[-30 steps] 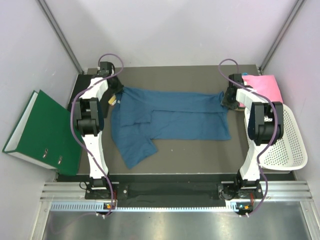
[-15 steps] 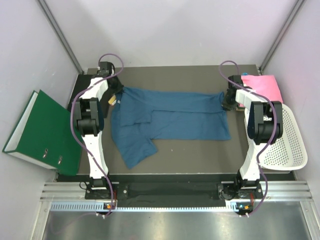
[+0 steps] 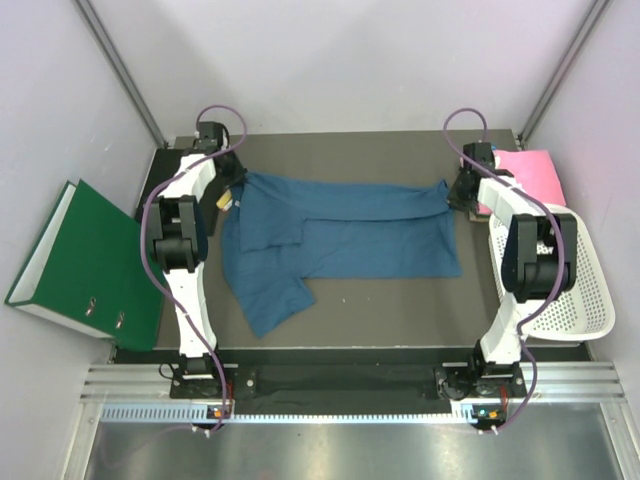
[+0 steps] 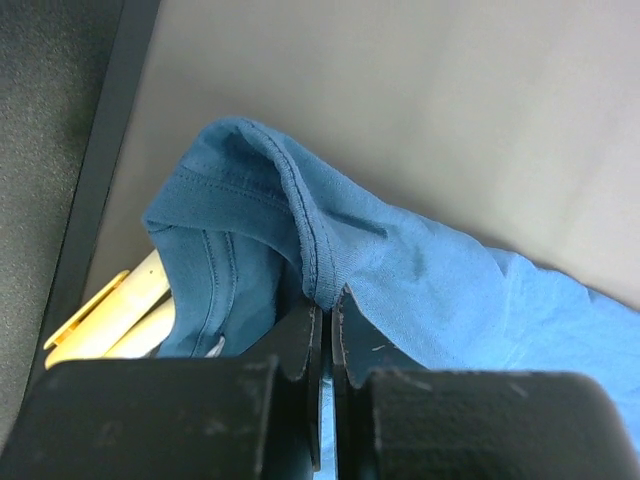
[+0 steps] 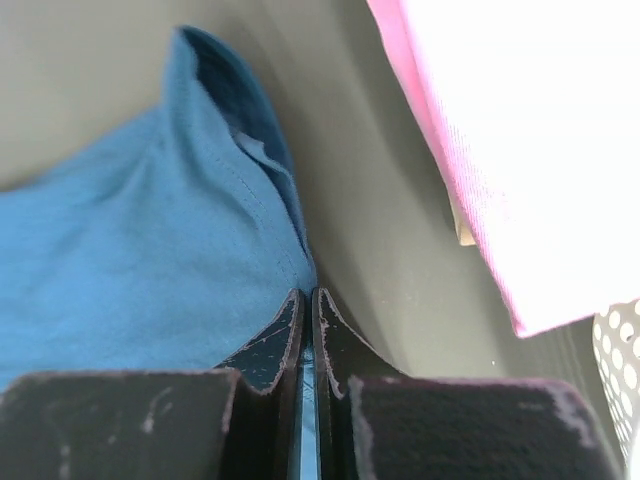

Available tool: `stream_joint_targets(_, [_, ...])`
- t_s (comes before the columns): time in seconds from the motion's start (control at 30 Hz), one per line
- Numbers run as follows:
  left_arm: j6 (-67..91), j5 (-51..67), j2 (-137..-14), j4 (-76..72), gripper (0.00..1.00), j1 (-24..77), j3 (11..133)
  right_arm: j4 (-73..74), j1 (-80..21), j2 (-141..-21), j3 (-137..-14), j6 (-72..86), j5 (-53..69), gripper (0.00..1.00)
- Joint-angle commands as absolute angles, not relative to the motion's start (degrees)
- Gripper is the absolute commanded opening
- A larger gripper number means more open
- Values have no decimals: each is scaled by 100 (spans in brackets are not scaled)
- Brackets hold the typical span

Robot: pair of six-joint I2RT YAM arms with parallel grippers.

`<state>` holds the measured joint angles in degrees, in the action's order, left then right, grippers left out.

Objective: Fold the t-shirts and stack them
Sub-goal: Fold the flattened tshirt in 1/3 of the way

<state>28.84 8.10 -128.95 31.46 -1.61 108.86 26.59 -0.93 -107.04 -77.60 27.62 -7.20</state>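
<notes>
The teal-blue t-shirt [image 3: 340, 235] lies stretched across the dark mat, one sleeve reaching toward the near edge. My left gripper [image 3: 238, 182] is shut on its far-left corner near the collar; the left wrist view shows a hemmed fold of the blue t-shirt [image 4: 330, 240] pinched between the jaws of the left gripper [image 4: 326, 300]. My right gripper [image 3: 452, 192] is shut on the far-right corner, and a thin edge of the blue t-shirt [image 5: 160, 260] runs between the closed jaws of the right gripper [image 5: 307, 298]. The pink t-shirt [image 3: 530, 175] lies folded at the far right, and the pink t-shirt [image 5: 520, 130] is close beside the right gripper.
A white mesh basket [image 3: 570, 290] stands at the right edge of the mat. A green binder [image 3: 85, 262] leans off the table's left side. A yellow-and-cream object [image 4: 110, 320] pokes out under the shirt by the left gripper. Grey walls close in the back and sides.
The right gripper closed on the shirt's far-right corner and rose slightly, drawing that corner with it. The left arm has not moved.
</notes>
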Motion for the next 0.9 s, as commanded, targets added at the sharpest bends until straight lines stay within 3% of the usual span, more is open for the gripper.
stream_joint_targets(0.0, [2927,694,-12454,2804,0,-229,11241,2444,-44,-10292,-8111,2725,-695,0])
stream_joint_targets(0.37, [3015,808,-12981,3067,0,-246,12190,2733,-44,-10757,-8446,2637,-659,1])
stream_joint_targets(0.53, [2997,896,-13025,3076,0,-246,12112,2988,141,-11135,-8482,2680,-501,23])
stream_joint_targets(0.63, [2971,905,-13008,3076,0,-246,12041,2769,141,-11136,-8280,2794,-317,29])
stream_joint_targets(0.87, [2909,914,-12964,3094,0,-246,11936,2698,141,-11180,-8235,2900,-123,28])
